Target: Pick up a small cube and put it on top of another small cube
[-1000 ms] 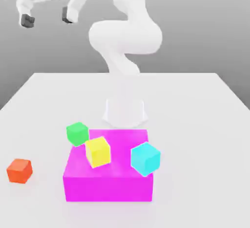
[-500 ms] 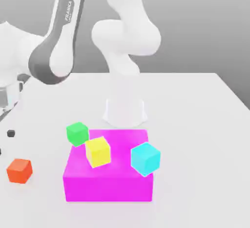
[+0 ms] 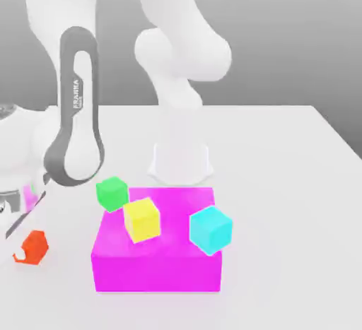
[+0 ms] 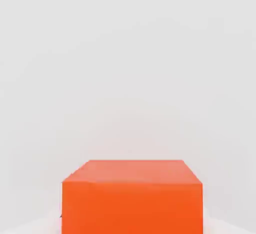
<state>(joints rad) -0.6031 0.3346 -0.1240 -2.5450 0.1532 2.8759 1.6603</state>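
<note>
The small cube is plain orange-red and rests on the white table at the exterior view's left, partly covered by my hand. My gripper has come down over it and is shut on its sides. In the hand view the small cube sits very close to the camera, top face and one side showing. A green cube, a yellow cube and a cyan cube of the same size sit around the top of a large magenta block.
The arm's white base stands just behind the magenta block. The arm's forearm reaches down at the exterior view's left, above the green cube. White table surface stretches to the exterior view's right.
The arm swung down from high at the back to the orange-red cube at the exterior view's left. Its fingers, open before, have shut on the cube. The other cubes have not moved.
</note>
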